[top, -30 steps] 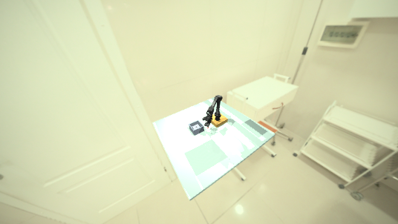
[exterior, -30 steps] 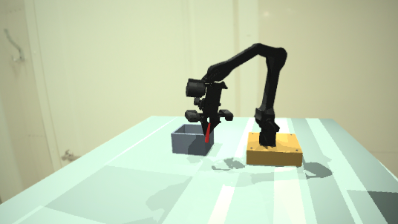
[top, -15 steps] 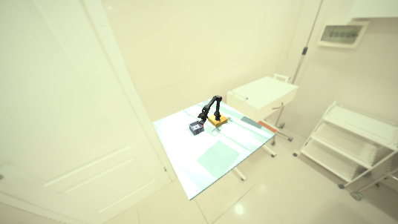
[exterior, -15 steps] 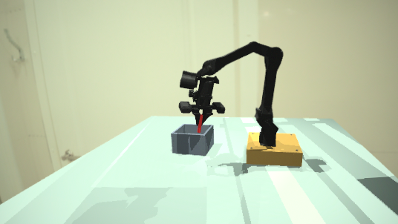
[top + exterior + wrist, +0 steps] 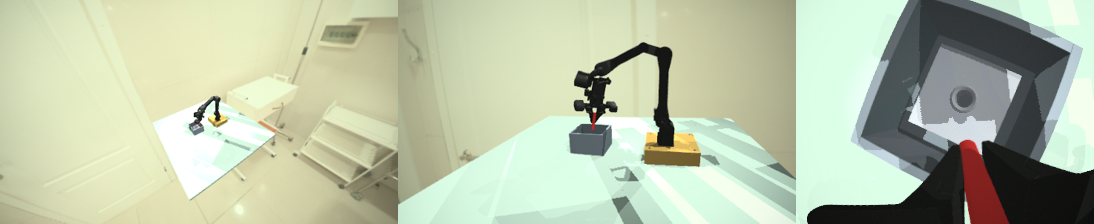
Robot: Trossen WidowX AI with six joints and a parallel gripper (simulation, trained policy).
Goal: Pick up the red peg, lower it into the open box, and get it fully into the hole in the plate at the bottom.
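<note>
Although the black parallel-jaw claw (image 5: 198, 122) (image 5: 595, 119) (image 5: 970, 150) is closed to a narrow gap, it is not empty: the slim red cylindrical peg (image 5: 593, 124) (image 5: 983, 187) is pinched between its fingers. The peg's free end sticks out below the fingertips, its long axis near upright with a slight lean in the exterior view.

Beneath the claw is the square, open-topped grey-blue box (image 5: 197, 131) (image 5: 586, 145) (image 5: 871, 107), its walls turned at an angle to the fingers. The peg's lower end shows over the opening; whether it has dropped below the rim cannot be told for certain. Farther down, at the bottom, lies the pale grey square plate (image 5: 941, 75) with its round, ringed hole (image 5: 964, 97). In the wrist view that hole lies ahead of the peg's tip and a touch to the left, so a small sideways shift and some straightening would probably be needed before lowering.

Back from the claw, the black six-joint arm (image 5: 217, 107) (image 5: 664, 81) slopes up through the wrist and forearm to a bent elbow, then drops steeply to the yellow block-shaped base (image 5: 223, 122) (image 5: 673, 158), which stands beside the box, apart from it.
</note>
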